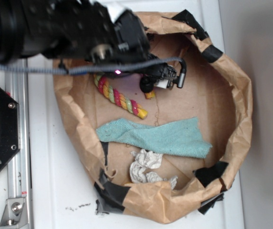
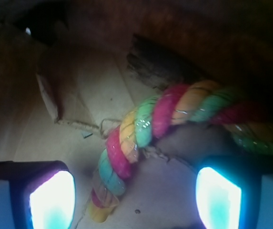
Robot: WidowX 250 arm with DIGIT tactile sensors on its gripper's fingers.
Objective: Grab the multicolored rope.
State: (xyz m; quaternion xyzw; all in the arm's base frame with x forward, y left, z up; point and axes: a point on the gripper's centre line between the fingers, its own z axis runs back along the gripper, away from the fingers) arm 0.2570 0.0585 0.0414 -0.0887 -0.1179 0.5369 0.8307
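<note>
Rope lies between the spread claw fingers, not yet gripped.
The gripper (image 2: pixel 135 198) is wide open and empty; the multicolored rope (image 2: pixel 141 129) curves from between its pads (image 2: pixel 53 200), ahead and rightward.

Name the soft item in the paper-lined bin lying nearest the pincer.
The multicolored rope, twisted red, yellow and green, lies right under the pincer. The teal cloth and white paper wad lie farther off.

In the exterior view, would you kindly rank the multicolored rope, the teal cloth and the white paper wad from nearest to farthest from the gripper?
1. Multicolored rope: directly beneath the gripper, partly hidden by it.
2. Teal cloth: lower in the picture, across the middle of the paper-lined bin.
3. White paper wad: below the cloth, by the bin's bottom edge.
</note>
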